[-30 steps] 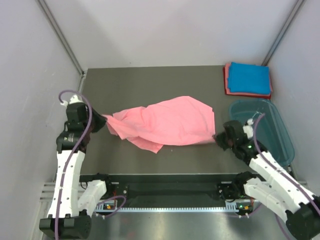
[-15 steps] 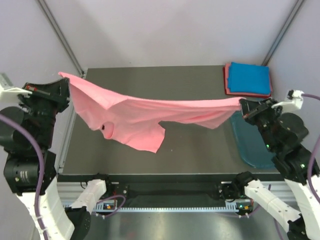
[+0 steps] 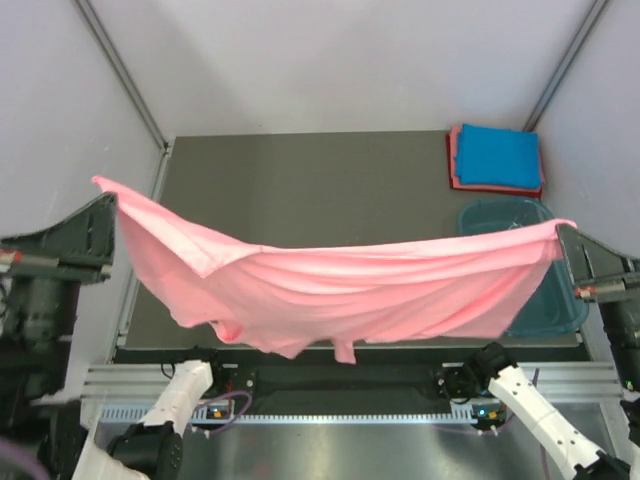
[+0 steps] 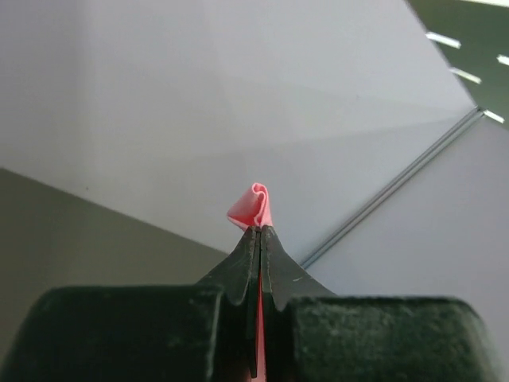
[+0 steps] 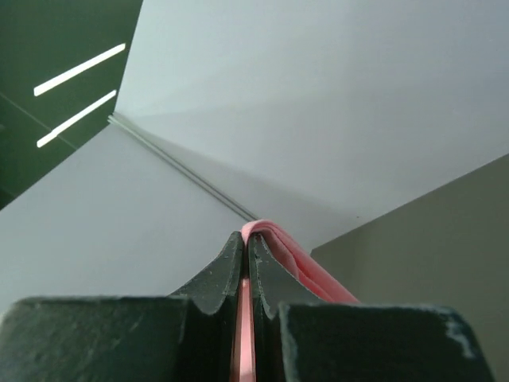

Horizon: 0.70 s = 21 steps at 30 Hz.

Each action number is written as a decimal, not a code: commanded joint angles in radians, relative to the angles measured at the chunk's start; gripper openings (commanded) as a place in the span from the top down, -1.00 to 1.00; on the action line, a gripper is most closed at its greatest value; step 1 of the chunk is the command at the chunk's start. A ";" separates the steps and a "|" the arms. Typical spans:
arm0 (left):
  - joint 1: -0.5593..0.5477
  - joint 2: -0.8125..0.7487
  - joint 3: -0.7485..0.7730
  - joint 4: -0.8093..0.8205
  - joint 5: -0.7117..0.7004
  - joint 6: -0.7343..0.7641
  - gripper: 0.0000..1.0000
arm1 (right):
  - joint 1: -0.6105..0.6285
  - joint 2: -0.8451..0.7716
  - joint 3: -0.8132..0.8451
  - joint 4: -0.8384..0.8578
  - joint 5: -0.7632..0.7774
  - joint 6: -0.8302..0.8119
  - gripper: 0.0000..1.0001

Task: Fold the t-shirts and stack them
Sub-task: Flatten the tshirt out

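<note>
Above the near half of the table (image 3: pixel 300 185), the salmon-pink shirt (image 3: pixel 340 290) hangs in the air, stretched wide from 9 o'clock to 3 o'clock in the overhead view. Its top edge runs taut between the two ends, and the loose cloth sags in folds toward 6 o'clock, with a small flap dangling lowest near the middle.

At the 9 o'clock end, the left gripper (image 3: pixel 106 208) pinches one corner with its jaws pressed together; its wrist camera shows a small curl of pink cloth poking out past the tips. At the 3 o'clock end, the right gripper (image 3: pixel 566 238) is likewise clamped tight on the opposite corner, a thin band of pink caught between its fingers.

At about 1 o'clock, in the far right corner of the table, the blue shirt (image 3: pixel 497 157) lies folded flat on the folded reddish-pink shirt (image 3: pixel 453 165), whose edges show around it. Just nearer, at 3 o'clock, sits a teal plastic tub (image 3: pixel 495 212), partly hidden behind the hanging cloth.
</note>
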 commanded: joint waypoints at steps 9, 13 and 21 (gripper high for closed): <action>0.001 0.234 -0.246 0.201 -0.015 0.075 1.00 | -0.007 0.521 0.207 0.072 -0.119 -0.287 1.00; 0.000 0.275 -0.114 0.238 -0.098 0.082 1.00 | -0.008 0.615 0.321 0.106 -0.130 -0.338 1.00; 0.001 0.230 -0.053 0.210 -0.108 0.082 1.00 | -0.007 0.528 0.236 0.081 -0.133 -0.314 1.00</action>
